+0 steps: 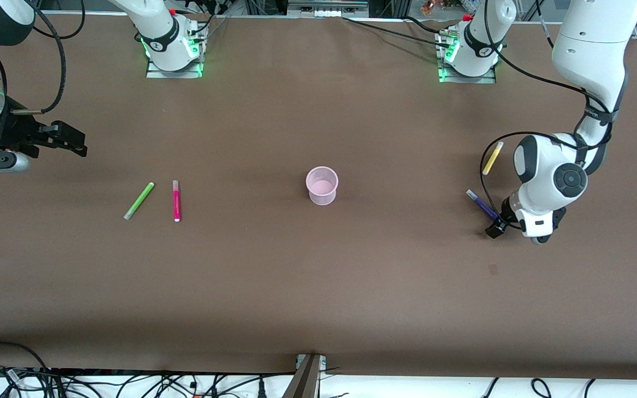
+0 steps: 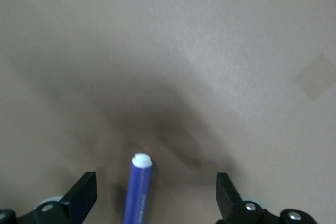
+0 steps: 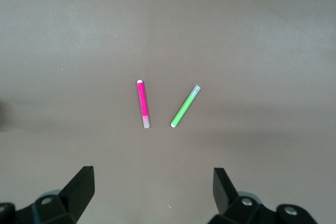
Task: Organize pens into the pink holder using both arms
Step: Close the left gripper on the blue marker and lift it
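The pink holder (image 1: 322,186) stands upright mid-table. The lime green pen (image 1: 139,200) and the magenta pen (image 1: 176,200) lie side by side toward the right arm's end; they also show in the right wrist view as magenta (image 3: 143,104) and green (image 3: 186,106). The yellow pen (image 1: 492,157) and the dark purple pen (image 1: 481,204) lie toward the left arm's end. My left gripper (image 1: 500,224) is low over the purple pen's end, open, with the pen (image 2: 139,190) between its fingers, untouched (image 2: 156,193). My right gripper (image 1: 75,141) is open and empty in the air (image 3: 153,190).
The brown table (image 1: 318,287) carries only the pens and the holder. The arm bases (image 1: 173,52) (image 1: 468,55) stand along the table's edge farthest from the front camera. Cables hang at the table's near edge (image 1: 130,381).
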